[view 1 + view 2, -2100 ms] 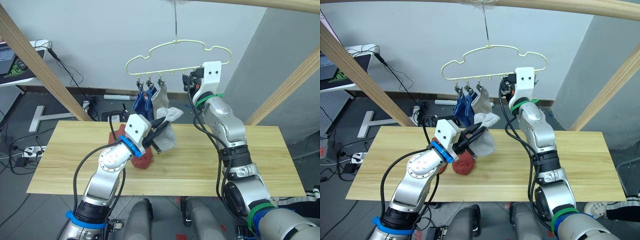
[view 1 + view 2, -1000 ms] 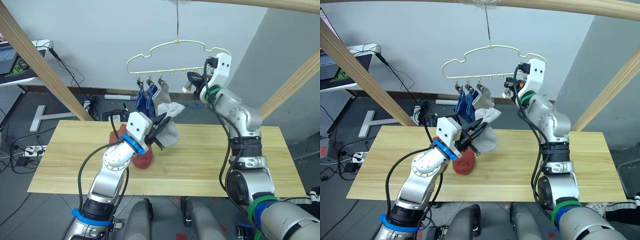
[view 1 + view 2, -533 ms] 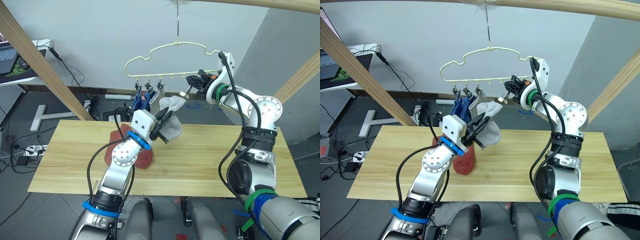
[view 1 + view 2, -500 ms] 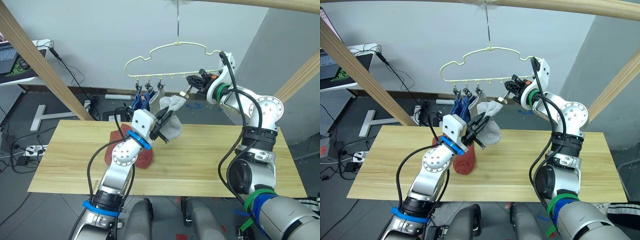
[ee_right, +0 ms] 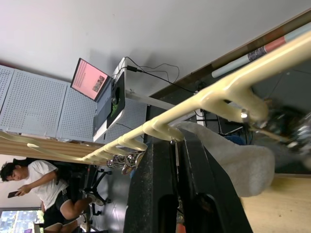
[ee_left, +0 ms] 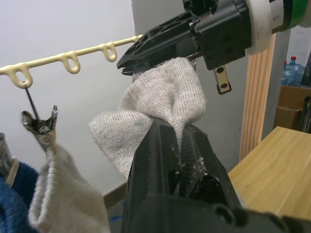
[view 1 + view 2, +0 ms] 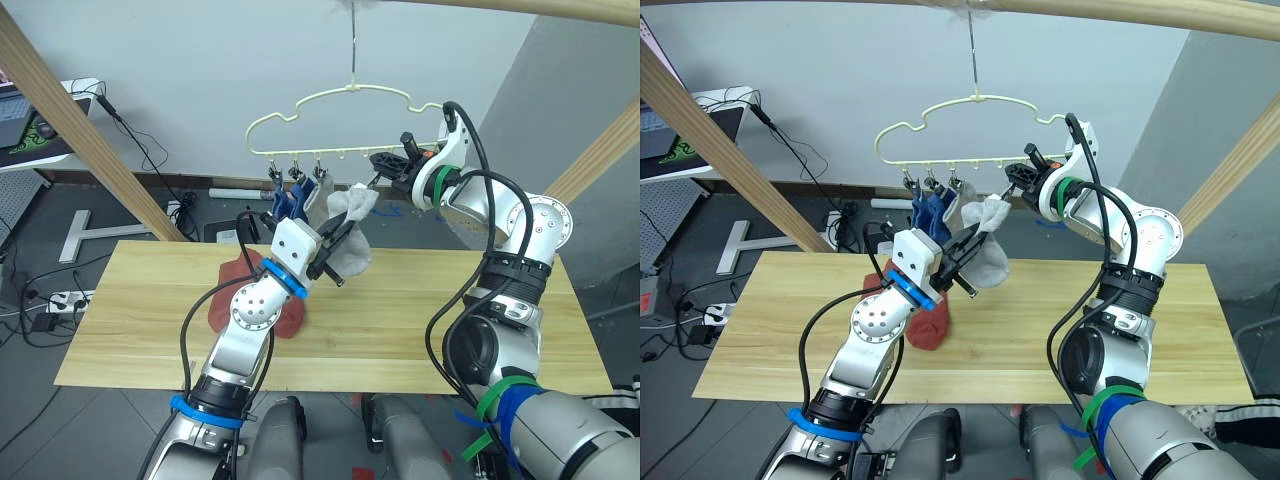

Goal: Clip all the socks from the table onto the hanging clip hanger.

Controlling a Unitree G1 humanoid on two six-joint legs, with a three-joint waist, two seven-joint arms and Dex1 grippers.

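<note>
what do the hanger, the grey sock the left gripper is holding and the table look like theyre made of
Clip hanger: thin pale-yellow rod, smooth and slightly glossy, probably coated wire or plastic; its small clips look like shiny metal.
Grey sock: soft knit fabric, fine ribbed loops, limp folds.
Table: light wood or wood-look surface, long grain lines, matte.

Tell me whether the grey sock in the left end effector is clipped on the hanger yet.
Not clipped that I can see: the grey sock is pinched in the left end effector, raised to the clip hanger bar at the right end effector.
</note>
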